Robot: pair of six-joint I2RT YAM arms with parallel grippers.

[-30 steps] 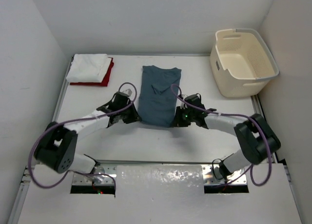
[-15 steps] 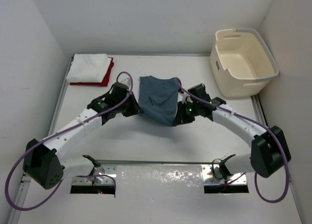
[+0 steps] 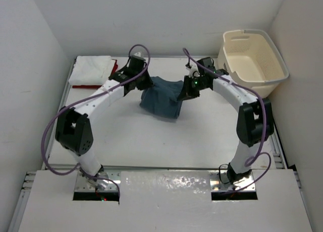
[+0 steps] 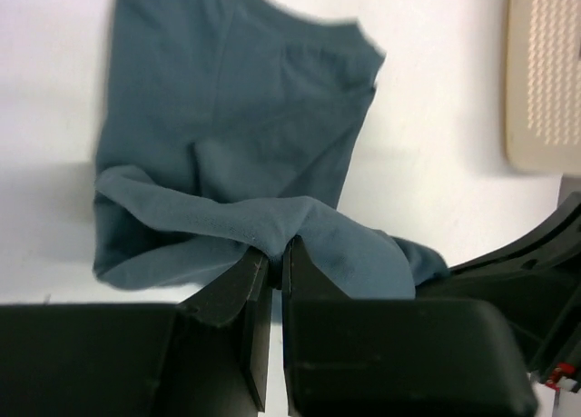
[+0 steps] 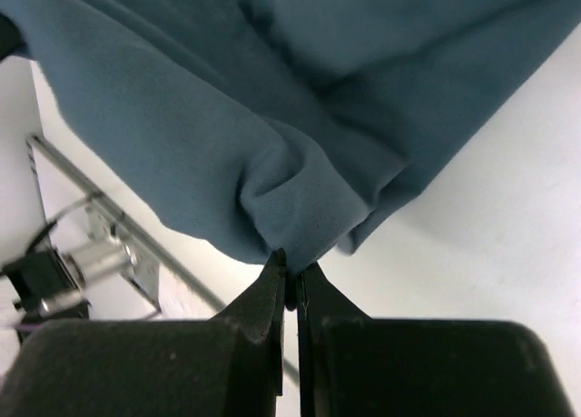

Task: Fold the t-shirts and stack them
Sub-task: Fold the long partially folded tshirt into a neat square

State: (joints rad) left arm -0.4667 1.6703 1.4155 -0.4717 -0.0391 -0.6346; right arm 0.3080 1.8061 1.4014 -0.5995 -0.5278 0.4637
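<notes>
The teal-blue t-shirt [image 3: 160, 98] lies half folded in the middle of the table, its near edge lifted and carried back over the rest. My left gripper [image 3: 145, 83] is shut on the cloth's left corner [image 4: 263, 235]. On the other side my right gripper [image 3: 182, 88] pinches the right corner [image 5: 300, 226] between shut fingers. Both hands hover above the shirt's far half. A folded white t-shirt [image 3: 91, 70] rests on a folded red t-shirt [image 3: 112, 75] at the back left.
A cream laundry basket [image 3: 252, 62] stands at the back right corner, close to my right arm's elbow. White walls close in the table on the left, back and right. Purple cables loop above both arms.
Both grippers have carried the shirt's near edge from the front of the table up and toward the back, folding it over itself. The arms have stretched out far forward.
</notes>
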